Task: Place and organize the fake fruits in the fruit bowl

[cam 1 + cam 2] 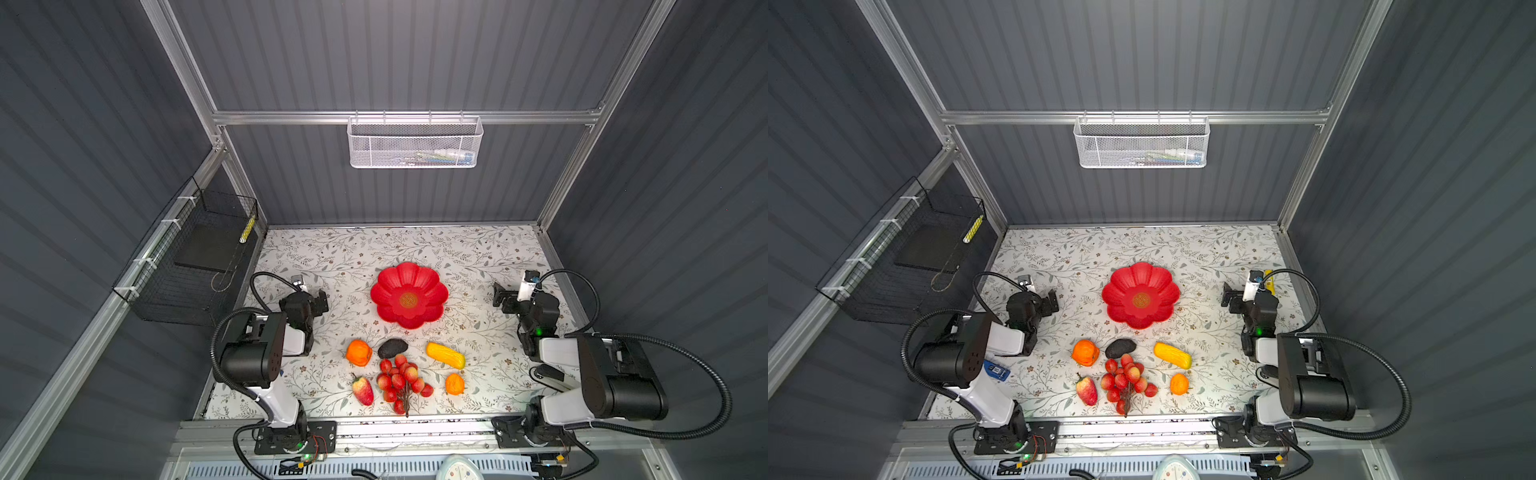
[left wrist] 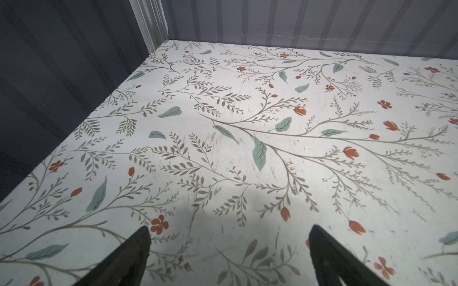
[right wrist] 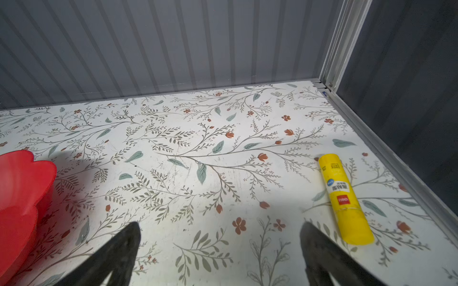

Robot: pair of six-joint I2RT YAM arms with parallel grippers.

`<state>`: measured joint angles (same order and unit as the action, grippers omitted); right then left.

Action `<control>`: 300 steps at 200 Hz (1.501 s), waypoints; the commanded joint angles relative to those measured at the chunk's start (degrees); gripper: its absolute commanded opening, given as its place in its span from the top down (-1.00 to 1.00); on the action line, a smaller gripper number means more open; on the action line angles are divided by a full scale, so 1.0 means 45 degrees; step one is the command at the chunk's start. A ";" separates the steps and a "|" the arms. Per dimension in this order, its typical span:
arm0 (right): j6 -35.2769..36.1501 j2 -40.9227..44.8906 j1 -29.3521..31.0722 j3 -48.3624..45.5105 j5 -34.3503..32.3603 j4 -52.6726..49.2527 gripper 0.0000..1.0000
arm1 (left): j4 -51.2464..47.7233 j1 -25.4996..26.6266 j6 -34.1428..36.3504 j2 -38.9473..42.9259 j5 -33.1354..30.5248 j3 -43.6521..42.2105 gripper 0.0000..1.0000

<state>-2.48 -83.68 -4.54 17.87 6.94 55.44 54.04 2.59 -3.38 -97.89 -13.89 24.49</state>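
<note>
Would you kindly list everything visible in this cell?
table: 1, white floral, cell floor
bowl: 1, red, table centre
persimmon: 1, orange, front-left of bowl
avocado: 1, dark, right of persimmon
corn: 1, yellow, right of avocado
berries: 1 bunch, red, front of avocado
strawberry: 1, red, left of berries
small orange: 1, orange, right of berries
tube: 1, yellow, right table edge
white basket: 1, white, back rail
black basket: 1, black, left wall
left gripper: 1, black, open, bowl's left
right gripper: 1, black, open, bowl's right

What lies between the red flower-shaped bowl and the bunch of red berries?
In both top views the dark avocado lies between the fruit bowl and the bunch of red berries, nearer the berries.
</note>
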 commanded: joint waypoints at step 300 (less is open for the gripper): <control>-0.5154 0.5172 0.0145 0.5031 0.1887 -1.2867 -0.98 | -1.2831 0.0030 -0.3532 0.6533 -0.0059 0.5273 -0.99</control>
<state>-21.21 -61.34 -5.69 37.23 6.37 18.81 14.35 2.63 -12.95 -72.05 -14.92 48.10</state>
